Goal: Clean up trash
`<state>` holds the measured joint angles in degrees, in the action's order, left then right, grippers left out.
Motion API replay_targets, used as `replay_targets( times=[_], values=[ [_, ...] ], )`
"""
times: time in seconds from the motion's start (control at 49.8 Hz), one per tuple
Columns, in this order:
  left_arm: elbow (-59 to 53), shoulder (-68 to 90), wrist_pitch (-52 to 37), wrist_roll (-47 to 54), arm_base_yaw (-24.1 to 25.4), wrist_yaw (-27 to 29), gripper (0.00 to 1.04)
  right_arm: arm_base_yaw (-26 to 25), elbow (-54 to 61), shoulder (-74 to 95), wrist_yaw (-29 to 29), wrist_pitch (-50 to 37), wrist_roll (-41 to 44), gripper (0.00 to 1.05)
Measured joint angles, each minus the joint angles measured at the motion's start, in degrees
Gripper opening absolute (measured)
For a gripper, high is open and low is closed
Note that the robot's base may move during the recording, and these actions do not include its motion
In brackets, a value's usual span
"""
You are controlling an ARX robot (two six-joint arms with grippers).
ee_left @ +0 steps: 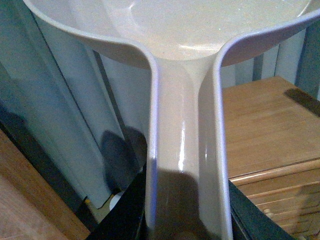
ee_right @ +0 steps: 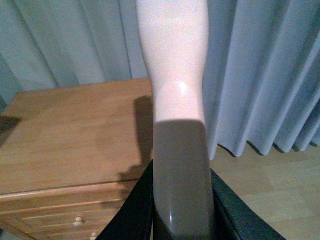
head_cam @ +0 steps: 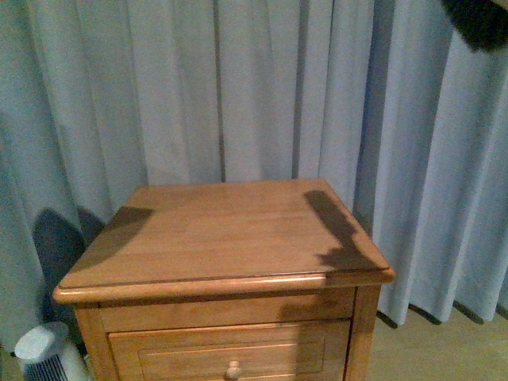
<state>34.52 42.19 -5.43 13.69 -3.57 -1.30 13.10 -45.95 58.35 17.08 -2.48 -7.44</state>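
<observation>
No trash shows in any view. In the left wrist view my left gripper [ee_left: 186,227] is shut on the handle of the beige dustpan [ee_left: 185,100], whose pan fills the top of that picture, held beside the wooden nightstand [ee_left: 260,120]. In the right wrist view my right gripper [ee_right: 181,220] is shut on the pale brush handle [ee_right: 176,85], held above the nightstand's right edge [ee_right: 75,130]. In the front view the nightstand top [head_cam: 222,230] is bare; a dark brush tip [head_cam: 480,20] shows at the top right corner. Neither gripper shows there.
Grey-blue curtains [head_cam: 238,87] hang behind the nightstand. The nightstand has a drawer with a knob [head_cam: 232,369]. A small white appliance [head_cam: 44,353] stands on the floor at its lower left. Wooden floor [ee_right: 270,185] lies to the right.
</observation>
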Motion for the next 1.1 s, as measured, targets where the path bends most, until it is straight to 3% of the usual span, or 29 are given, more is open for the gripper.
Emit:
replay_targets(
  times=[0.181,0.622,1.104],
  values=[
    [0.00,0.00,0.00,0.00,0.00,0.00,0.26,1.05,6.34,-10.43,3.39,3.56,-0.61,0.21],
    [0.00,0.00,0.00,0.00,0.00,0.00,0.26,10.47,13.90,-24.35,13.55,11.93,-3.32,0.21],
    [0.00,0.00,0.00,0.00,0.00,0.00,0.26,10.64,13.92,-24.48,13.20,12.00,-3.50,0.21]
  ],
)
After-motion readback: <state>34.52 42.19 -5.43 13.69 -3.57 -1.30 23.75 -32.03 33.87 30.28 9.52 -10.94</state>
